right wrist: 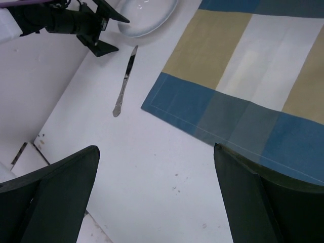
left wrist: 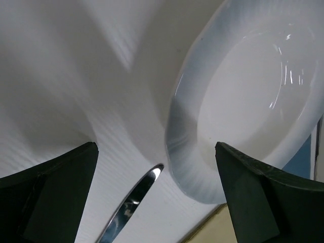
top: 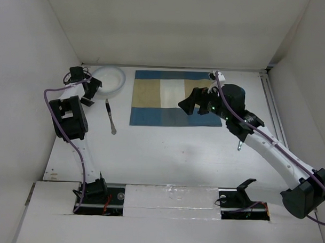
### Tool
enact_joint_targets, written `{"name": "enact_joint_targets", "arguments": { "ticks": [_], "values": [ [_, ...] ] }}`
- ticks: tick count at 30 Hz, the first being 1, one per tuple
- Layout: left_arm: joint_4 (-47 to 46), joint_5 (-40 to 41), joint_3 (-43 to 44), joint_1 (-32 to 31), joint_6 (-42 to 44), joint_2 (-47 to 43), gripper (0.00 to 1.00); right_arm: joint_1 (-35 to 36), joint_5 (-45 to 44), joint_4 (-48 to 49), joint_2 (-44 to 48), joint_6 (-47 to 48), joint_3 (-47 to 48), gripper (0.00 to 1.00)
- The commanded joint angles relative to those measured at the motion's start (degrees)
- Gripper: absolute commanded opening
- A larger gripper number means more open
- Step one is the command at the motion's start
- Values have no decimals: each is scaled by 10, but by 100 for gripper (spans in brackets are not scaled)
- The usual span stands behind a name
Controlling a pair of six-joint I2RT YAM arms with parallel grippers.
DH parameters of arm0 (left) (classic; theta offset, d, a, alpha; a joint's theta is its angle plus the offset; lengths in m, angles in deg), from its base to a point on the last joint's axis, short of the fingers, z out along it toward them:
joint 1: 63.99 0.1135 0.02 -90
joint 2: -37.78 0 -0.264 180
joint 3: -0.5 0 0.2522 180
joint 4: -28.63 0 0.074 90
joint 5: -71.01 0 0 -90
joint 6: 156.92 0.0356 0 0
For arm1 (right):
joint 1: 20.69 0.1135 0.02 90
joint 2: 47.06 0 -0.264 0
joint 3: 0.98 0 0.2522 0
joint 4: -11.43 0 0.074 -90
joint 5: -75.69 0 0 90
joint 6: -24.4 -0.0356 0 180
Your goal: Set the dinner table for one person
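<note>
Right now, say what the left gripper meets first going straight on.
Probably the plate, at its near rim; the left gripper points there, knife tip beside. Depth is unclear: the table could come first.

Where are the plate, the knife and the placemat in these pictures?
plate (top: 111, 78), top view, bare inner surface.
knife (top: 110, 117), top view, middle of its length.
placemat (top: 172, 93), top view, white middle stripe.

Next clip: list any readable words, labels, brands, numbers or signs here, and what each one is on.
None: no readable text in any view.
The plate, placemat and dinner table show no print.
Any stamp on the knife would be too small to tell.
</note>
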Motion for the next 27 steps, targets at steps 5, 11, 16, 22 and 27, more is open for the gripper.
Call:
{"name": "enact_joint_targets", "arguments": {
  "ticks": [5,11,16,22,27],
  "values": [
    [-48,-23,19,0,-25,43,92,8,4,36,7,6,-21,100],
    [-57,-36,48,0,-25,78,63,8,-1,36,7,1,-21,100],
    [-76,-71,54,0,-36,100,17,8,4,36,2,1,-26,100],
    [-118,-85,4,0,-64,57,0,8,4,36,2,1,-32,100],
    [-176,-57,-46,-14,-77,-69,0,8,9,36,7,-4,-32,100]
  ]
}}
